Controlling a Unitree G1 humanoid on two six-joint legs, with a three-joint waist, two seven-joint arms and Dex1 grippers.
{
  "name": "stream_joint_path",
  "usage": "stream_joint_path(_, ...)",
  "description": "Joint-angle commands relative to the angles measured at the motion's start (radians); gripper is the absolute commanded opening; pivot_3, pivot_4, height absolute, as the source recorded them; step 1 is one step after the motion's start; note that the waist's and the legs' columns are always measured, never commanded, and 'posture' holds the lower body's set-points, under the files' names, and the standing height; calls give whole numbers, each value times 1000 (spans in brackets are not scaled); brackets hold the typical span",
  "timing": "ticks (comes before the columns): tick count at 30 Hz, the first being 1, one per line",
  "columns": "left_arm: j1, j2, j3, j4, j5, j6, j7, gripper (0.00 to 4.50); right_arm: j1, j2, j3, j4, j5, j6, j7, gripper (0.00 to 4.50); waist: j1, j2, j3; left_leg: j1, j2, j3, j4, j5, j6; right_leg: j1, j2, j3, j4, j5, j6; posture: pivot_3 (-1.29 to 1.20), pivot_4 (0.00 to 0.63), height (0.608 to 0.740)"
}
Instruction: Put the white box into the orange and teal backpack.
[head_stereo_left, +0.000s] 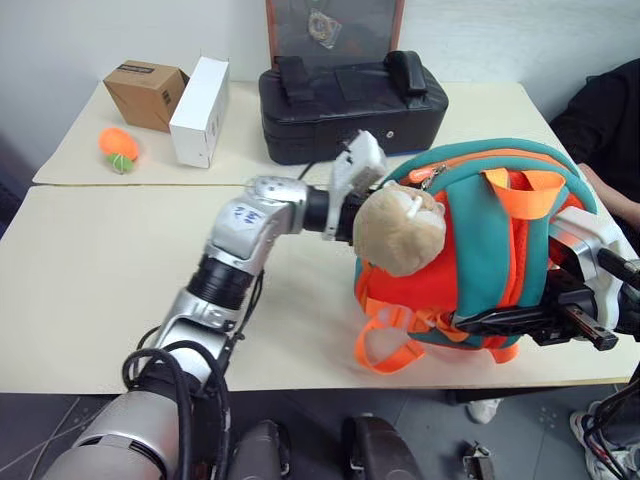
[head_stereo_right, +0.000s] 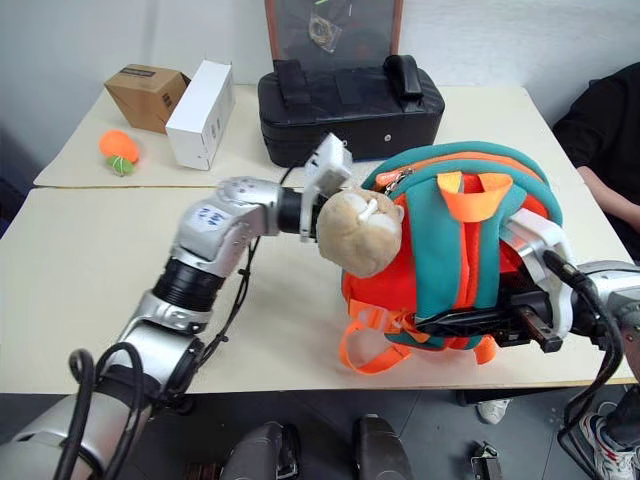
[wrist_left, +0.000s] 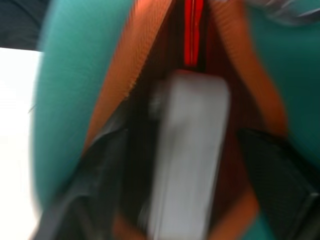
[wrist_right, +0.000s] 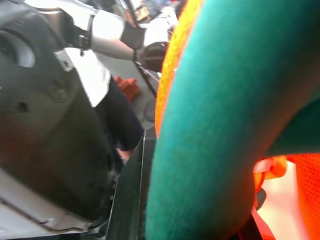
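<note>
Standing upright on the tan table (head_stereo_left: 90, 290), the orange and teal backpack (head_stereo_left: 480, 250) carries a tan plush toy (head_stereo_left: 400, 232) in the head views, with the left arm reaching in behind it. The right gripper (head_stereo_left: 500, 322) clamps shut on the backpack's lower side. In the left wrist view, the white box (wrist_left: 187, 155) sits inside the open zipper mouth, between the left gripper's (wrist_left: 185, 210) spread fingers (wrist_left: 280, 175), apparently released. In the right wrist view, teal fabric lies against a black finger (wrist_right: 127, 200).
</note>
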Motion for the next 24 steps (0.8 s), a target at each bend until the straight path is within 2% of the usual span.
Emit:
stream_joint_path(1, -18, 72, 103, -118, -116, 78, -48, 3992, 5, 19, 11, 2, -33, -37, -17, 40, 2, 0, 0, 0, 0, 0, 1, 0, 0, 0, 0, 0, 0, 0, 0, 0, 150, 740)
stream_joint_path(5, -15, 197, 176, -213, -210, 166, -99, 3992, 6, 42, 42, 10, -84, -67, -38, 40, 3, 0, 0, -1, -1, 0, 1, 0, 0, 0, -1, -1, 0, 0, 0, 0, 150, 740)
stream_joint_path(9, 1, 321, 276, -320, -372, 299, -139, 3992, -6, 60, 53, 16, -97, -71, -61, 40, 2, 0, 0, -1, -1, 0, 1, 0, 0, 0, 0, -1, 0, 0, 0, 0, 150, 740)
stream_joint_path(13, -1, 323, 294, -412, -450, 348, -70, 3992, -11, 67, 56, 15, -92, -66, -79, 40, 2, 0, 0, 0, -1, -1, 1, 0, 0, 2, 0, -1, 0, 0, 0, 0, 150, 740)
stream_joint_path(17, 41, 286, 151, -453, -310, 227, -2, 3992, -17, 72, 58, 6, -84, -57, -91, 40, 7, 0, 0, 4, -2, -1, 1, 0, 0, 6, -1, -1, 0, 0, 0, 0, 150, 740)
stream_joint_path(21, 56, 251, 63, -440, -265, 166, -10, 3992, -25, 72, 62, 8, -85, -56, -95, 40, 4, 0, 0, 5, -1, 0, 1, 0, 0, 6, 0, 0, 0, 0, 0, 0, 150, 740)
stream_joint_path(24, 53, 210, -50, -386, -120, 49, 33, 3992, -28, 73, 57, 1, -73, -47, -103, 40, 4, 0, 0, 5, -1, 1, 0, 0, 0, 5, 0, 1, -1, 0, 0, 0, 150, 740)
